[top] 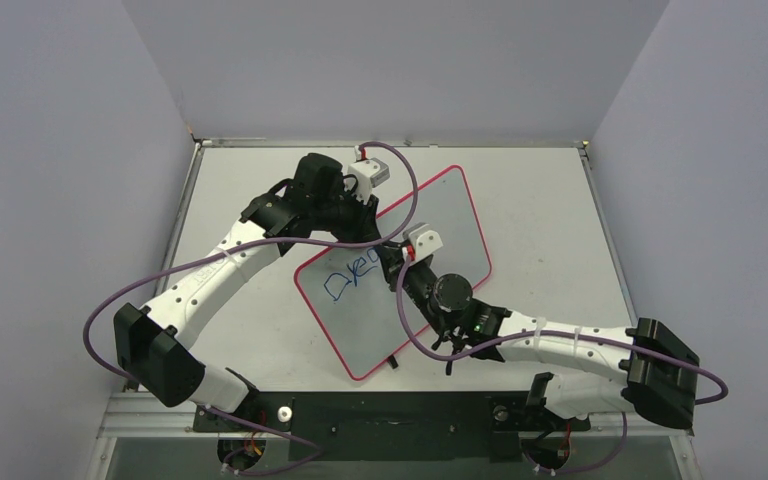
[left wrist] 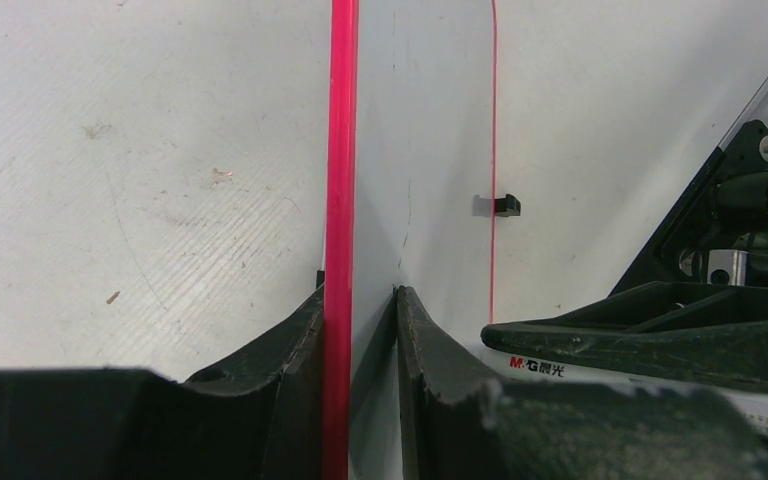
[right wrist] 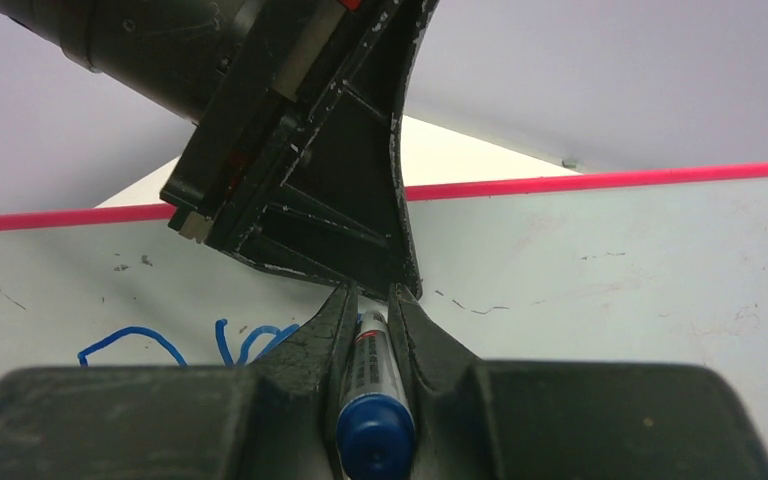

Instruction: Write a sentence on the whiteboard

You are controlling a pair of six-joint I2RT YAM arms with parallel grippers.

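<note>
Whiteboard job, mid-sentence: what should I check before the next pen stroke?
1. Board held: ok. The left fingers clamp the whiteboard at its red rim.
2. Marker grip: ok. The right fingers are shut on the marker, with its blue end toward the wrist camera.
3. Tip on the board: cannot tell. The tip is out of sight.
4. Sentence complete: not ok. Only a first blue word is written.
5. Room to write: ok. Bare board lies beside the word in the right wrist view.
6. Arm clearance: not ok. The left gripper body sits very close ahead of the right fingers.
</note>
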